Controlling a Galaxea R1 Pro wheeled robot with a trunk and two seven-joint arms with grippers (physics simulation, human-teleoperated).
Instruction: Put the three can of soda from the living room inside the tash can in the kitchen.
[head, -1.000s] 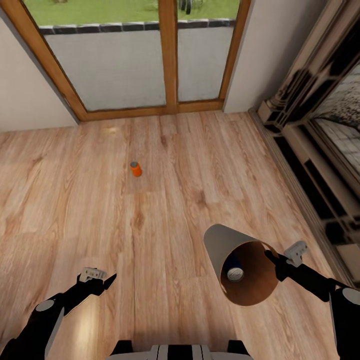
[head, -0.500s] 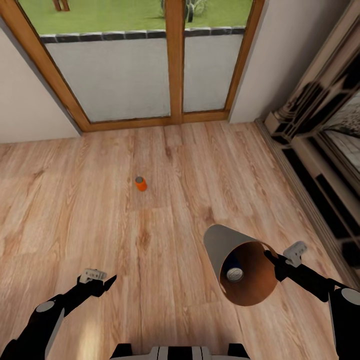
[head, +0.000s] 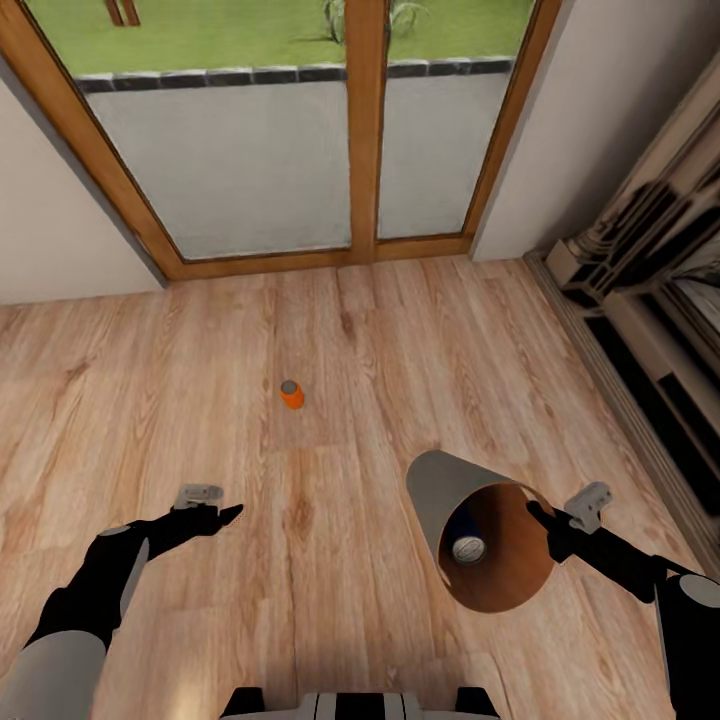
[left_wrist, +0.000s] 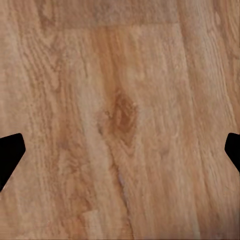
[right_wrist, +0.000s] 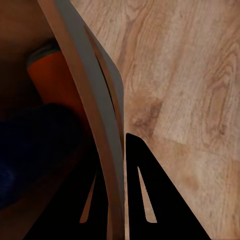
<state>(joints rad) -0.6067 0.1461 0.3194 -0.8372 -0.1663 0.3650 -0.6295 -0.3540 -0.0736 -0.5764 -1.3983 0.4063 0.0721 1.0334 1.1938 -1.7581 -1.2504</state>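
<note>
Soda cans are split between two places: one small orange can with a grey metal top (head: 291, 394) stands upright on the wood plank floor (head: 400, 360), in the open, well apart from both of your arms and some way short of the wood-framed glass doors (head: 365, 130). Your right claw (head: 546, 518) is clamped on the rim of the round tapered bucket (head: 440, 490), light grey outside and tan wood inside, which is tilted with its mouth toward the head camera. Inside it you can see a dark blue can with a grey top (head: 468, 545). The right wrist view shows the bucket's wall (right_wrist: 85, 105) pinched between the claw's fingers (right_wrist: 150, 200), with a blue can (right_wrist: 35, 145) and an orange can (right_wrist: 52, 77) lying inside. Your left claw (head: 215, 515) is low over bare floor, holding nothing; in the left wrist view its dark fingertips (left_wrist: 10, 152) sit at opposite edges, spread wide over the planks (left_wrist: 120, 115).
</note>
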